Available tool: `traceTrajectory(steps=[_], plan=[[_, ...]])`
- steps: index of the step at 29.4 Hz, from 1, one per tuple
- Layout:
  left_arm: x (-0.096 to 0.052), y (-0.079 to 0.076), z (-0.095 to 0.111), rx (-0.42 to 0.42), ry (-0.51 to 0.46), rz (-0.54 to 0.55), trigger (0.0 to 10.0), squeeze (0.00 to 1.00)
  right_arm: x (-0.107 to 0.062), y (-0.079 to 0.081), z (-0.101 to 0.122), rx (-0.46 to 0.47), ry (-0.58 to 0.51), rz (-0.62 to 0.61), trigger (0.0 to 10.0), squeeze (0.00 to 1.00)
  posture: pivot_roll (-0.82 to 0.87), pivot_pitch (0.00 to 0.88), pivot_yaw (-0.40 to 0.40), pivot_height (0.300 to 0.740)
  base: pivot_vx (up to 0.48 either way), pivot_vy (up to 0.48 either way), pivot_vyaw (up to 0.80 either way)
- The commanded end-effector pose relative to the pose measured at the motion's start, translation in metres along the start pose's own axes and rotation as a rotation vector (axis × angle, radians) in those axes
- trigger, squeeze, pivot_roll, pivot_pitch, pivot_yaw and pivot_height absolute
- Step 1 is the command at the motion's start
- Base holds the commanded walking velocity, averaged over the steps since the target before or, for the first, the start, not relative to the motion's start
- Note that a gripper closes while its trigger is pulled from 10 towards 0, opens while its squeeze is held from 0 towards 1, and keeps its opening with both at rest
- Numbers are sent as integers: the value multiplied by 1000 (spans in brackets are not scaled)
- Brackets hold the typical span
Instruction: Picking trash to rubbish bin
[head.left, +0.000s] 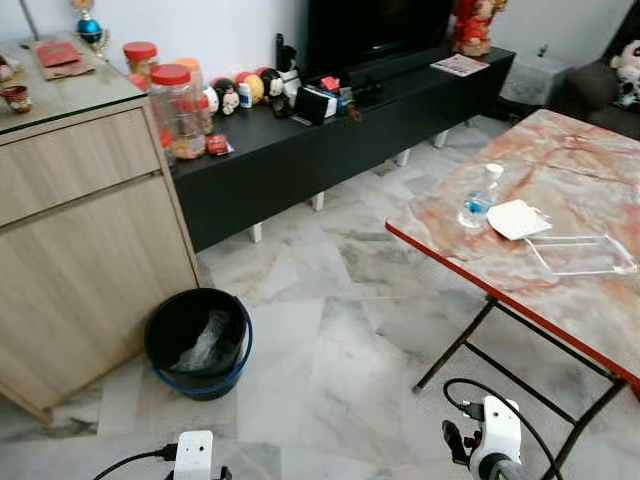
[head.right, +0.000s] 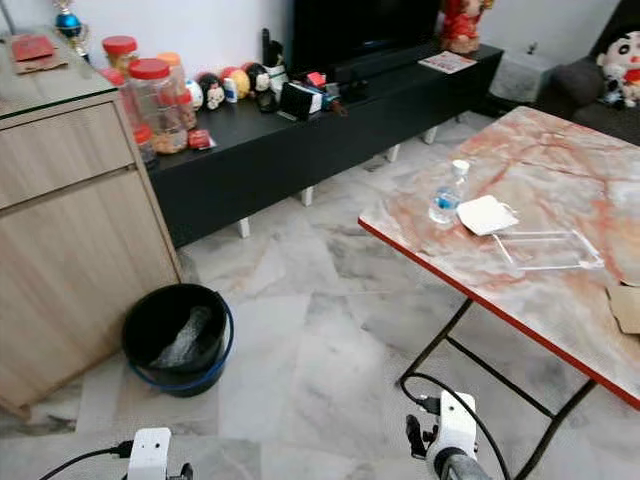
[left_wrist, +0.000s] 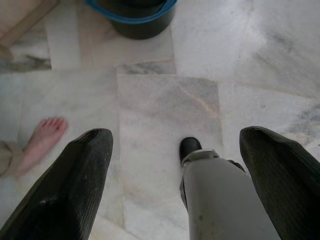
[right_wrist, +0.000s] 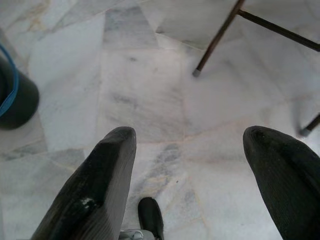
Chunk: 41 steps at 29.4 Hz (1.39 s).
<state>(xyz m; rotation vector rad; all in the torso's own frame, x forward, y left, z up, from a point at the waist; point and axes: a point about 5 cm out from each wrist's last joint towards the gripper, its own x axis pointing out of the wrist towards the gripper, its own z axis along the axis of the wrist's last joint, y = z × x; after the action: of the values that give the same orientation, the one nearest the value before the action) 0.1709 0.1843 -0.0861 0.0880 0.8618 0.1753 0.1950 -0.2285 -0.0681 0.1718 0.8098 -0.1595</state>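
A black rubbish bin (head.left: 199, 341) with a blue rim band stands on the floor beside the wooden cabinet, with a crumpled plastic piece inside. On the marble-patterned folding table (head.left: 560, 300) lie a small plastic water bottle (head.left: 480, 198), a crumpled white paper (head.left: 517, 218) and a clear plastic tray (head.left: 582, 254). Both arms hang low at the bottom of the eye views. My left gripper (left_wrist: 175, 145) is open above bare floor, with the bin's base (left_wrist: 132, 15) beyond it. My right gripper (right_wrist: 190, 145) is open above the floor near a table leg (right_wrist: 217, 37).
A wooden cabinet (head.left: 80, 230) stands at the left. A long black TV bench (head.left: 330, 140) with jars and toys runs along the back wall. A person's bare foot (left_wrist: 42, 142) is on the floor by my left side. A cardboard piece (head.right: 626, 305) lies on the table.
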Motion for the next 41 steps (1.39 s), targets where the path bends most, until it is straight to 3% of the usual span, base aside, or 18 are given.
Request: traceTrajectory(steps=[1, 22, 30, 41], plan=[[-1, 1, -3, 22, 6, -8, 10000, 0, -1, -4, -2, 32, 6, -28, 10000, 0, -3, 15, -62, 740, 0, 0, -775], [2, 5, 5, 101, -10, -13, 10000, 0, -2, -5, -4, 68, 2, -53, 10000, 0, -16, 19, -32, 740, 0, 0, -775], [2, 2, 6, 110, -8, -24, 10000, 0, -3, -6, -7, 63, 10, -52, 10000, 0, -5, 12, -35, 740, 0, -265, -775], [1, 4, 1, 95, 5, -16, 10000, 0, -5, -10, -15, 65, 40, -65, 10000, 0, -1, 0, -30, 740, 0, 0, -771]])
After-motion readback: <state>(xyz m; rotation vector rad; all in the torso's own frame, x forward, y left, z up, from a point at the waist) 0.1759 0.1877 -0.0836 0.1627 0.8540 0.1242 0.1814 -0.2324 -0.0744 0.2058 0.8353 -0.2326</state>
